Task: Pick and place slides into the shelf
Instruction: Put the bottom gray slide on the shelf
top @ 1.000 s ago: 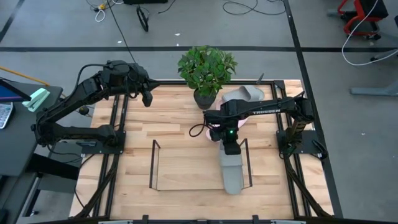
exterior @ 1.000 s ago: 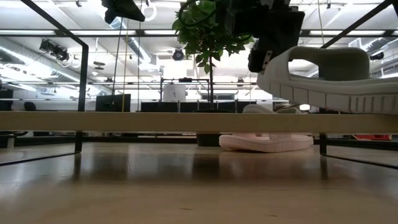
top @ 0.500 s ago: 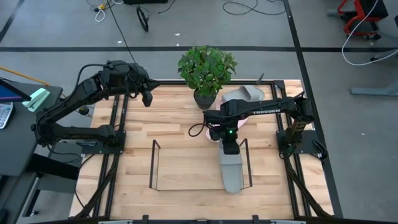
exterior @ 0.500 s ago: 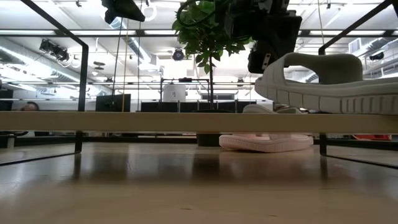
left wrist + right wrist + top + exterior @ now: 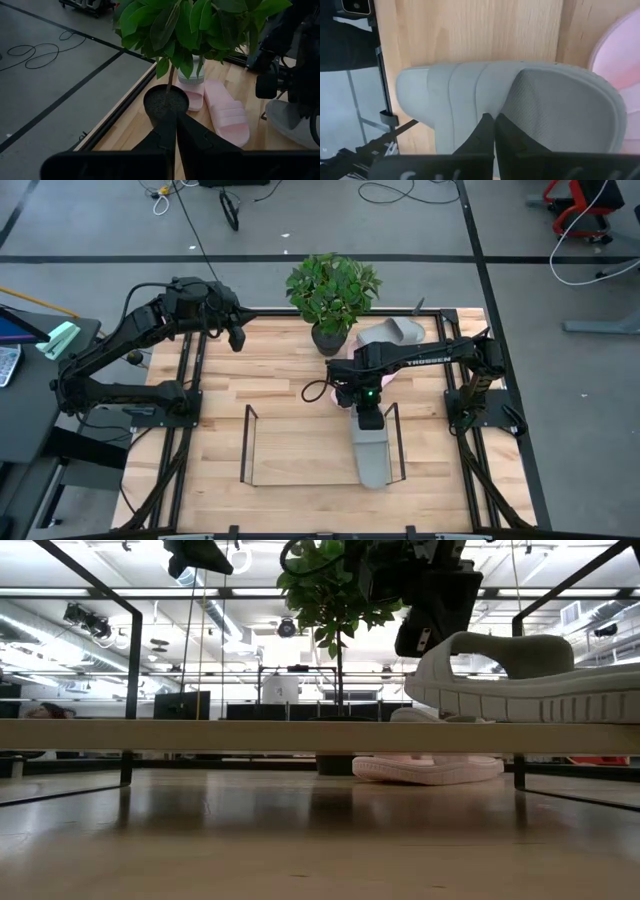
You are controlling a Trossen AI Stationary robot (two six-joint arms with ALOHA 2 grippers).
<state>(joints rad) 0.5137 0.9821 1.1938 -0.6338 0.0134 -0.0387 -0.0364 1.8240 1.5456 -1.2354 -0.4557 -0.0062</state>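
Wood counter [image 5: 290, 370]: my right pincer [image 5: 370, 418] is clamped on a grey slide [image 5: 372, 452] over the shelf [image 5: 248, 442]; foam's soft and light, so strap grip seems best. Left pincer [image 5: 236, 338], pinched closed, idles far from the shelf.

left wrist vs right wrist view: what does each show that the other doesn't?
Only the left wrist view: the potted plant and the shut left gripper. Only the right wrist view: the right gripper shut on the grey slide's strap, and the shelf wire. Both: the grey slide, pink slides and the wooden table.
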